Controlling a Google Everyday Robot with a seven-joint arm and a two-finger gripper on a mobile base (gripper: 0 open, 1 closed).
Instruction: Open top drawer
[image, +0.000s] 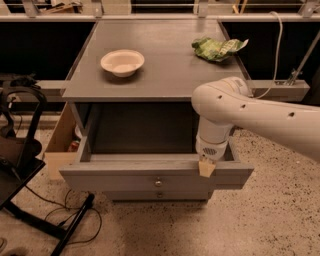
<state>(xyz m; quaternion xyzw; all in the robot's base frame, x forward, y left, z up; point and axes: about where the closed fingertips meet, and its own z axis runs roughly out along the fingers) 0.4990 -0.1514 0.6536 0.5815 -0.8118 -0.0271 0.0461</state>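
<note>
The top drawer is a wide grey drawer, pulled out from the grey cabinet, with a small round metal knob at the centre of its front. Its inside looks dark and empty. A lower grey drawer with the same knob sits shut beneath it. My gripper hangs from the white arm at the drawer's front rim, right of the knob. One tan fingertip rests over the top edge of the drawer front.
A white bowl and a crumpled green bag lie on the cabinet top. A wooden box stands left of the cabinet. A black chair frame and cables are at the far left on the speckled floor.
</note>
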